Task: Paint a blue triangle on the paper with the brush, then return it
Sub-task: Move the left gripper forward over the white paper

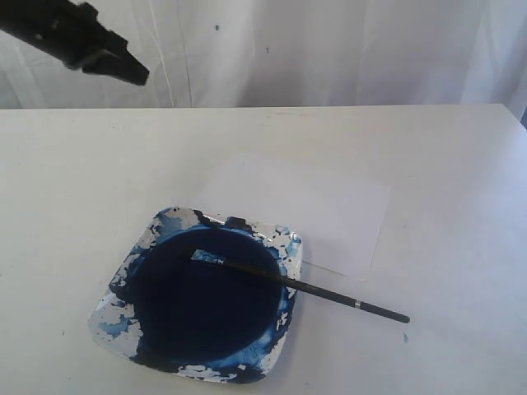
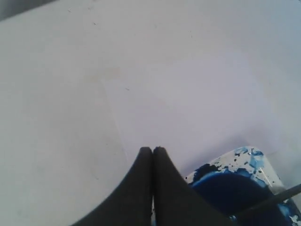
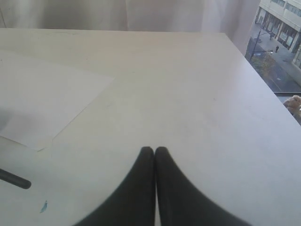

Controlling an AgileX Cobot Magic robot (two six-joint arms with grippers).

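Note:
The black-handled brush (image 1: 300,285) lies across the right rim of the square paint dish (image 1: 107,317), its tip in the dark blue pool and its handle end on the table. The white paper (image 1: 329,206) lies flat behind the dish and bears no blue triangle. My left gripper (image 1: 132,72) hangs high at the upper left, shut and empty; the left wrist view shows its tips (image 2: 152,150) over the paper (image 2: 197,103), with the dish (image 2: 225,165) close by. My right gripper (image 3: 154,150) is shut and empty above bare table, out of the exterior view; the brush's end (image 3: 16,181) shows there.
A white curtain (image 1: 329,49) hangs behind the table's far edge. A small blue paint speck (image 3: 43,205) marks the table near the brush's end. The table's right edge (image 3: 263,80) drops off toward a window.

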